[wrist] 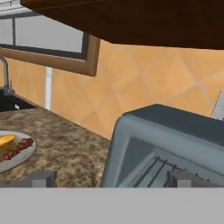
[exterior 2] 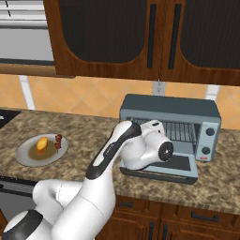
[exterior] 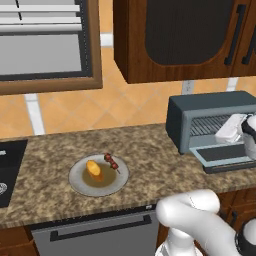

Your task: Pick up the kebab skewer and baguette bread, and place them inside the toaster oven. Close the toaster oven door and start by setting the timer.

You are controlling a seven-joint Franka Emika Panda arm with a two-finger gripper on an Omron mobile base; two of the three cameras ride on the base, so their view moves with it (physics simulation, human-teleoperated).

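Note:
The kebab skewer (exterior: 111,161) and the golden baguette bread (exterior: 94,169) lie side by side on a grey plate (exterior: 80,186) on the counter. To the right stands the slate toaster oven (exterior: 215,107), its wire rack showing. The toaster oven door (exterior: 225,156) is folded down flat. My gripper (wrist: 113,179) is open, its fingertips (wrist: 43,178) wide apart with nothing between them. It hovers in front of the oven's mouth, above the lowered door, facing the oven's left front corner (wrist: 118,144). The plate (wrist: 24,157) with the bread (wrist: 6,142) and the skewer (wrist: 18,146) lies to its left.
Dark wooden wall cabinets (exterior: 180,35) hang just above the oven. A window (exterior: 45,45) and a faucet (wrist: 4,74) are at the left, with a black sink (exterior: 7,165) at the counter's left end. My arm (exterior 2: 112,150) crosses in front of the oven.

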